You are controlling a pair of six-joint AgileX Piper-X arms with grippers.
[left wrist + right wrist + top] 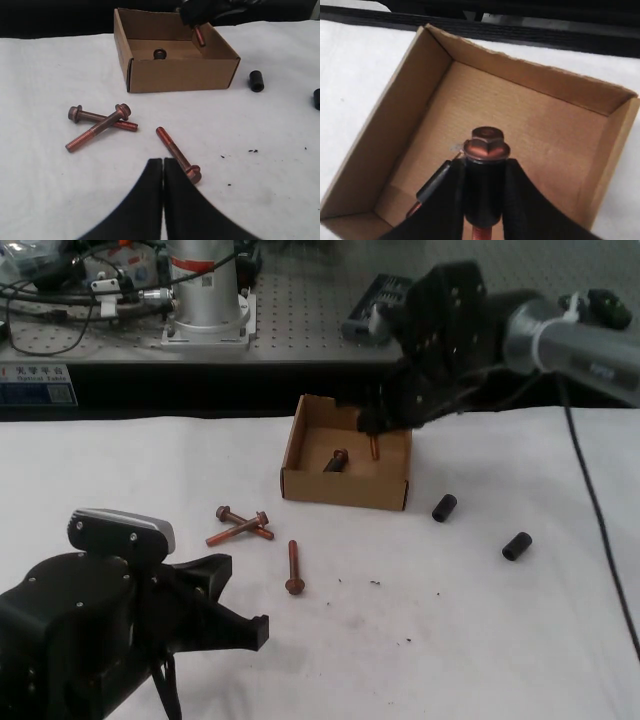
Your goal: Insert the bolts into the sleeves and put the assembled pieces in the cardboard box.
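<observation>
My right gripper (484,170) is shut on a black sleeve with a copper bolt (486,143) through it, held over the open cardboard box (345,488). The bolt's tip (374,448) points down into the box. One assembled piece (336,460) lies on the box floor, with its sleeve (432,184) beside my fingers. Two crossed bolts (100,122) and a single bolt (177,154) lie on the white cloth in front of the box. Two loose sleeves (444,507) (516,546) lie to its right. My left gripper (163,162) is shut and holds nothing, just short of the single bolt.
The bench is covered by a white cloth (420,640). Behind it stand a perforated metal plate, a metal column (205,285) and cables. A black cable (600,530) runs down the right side of the cloth.
</observation>
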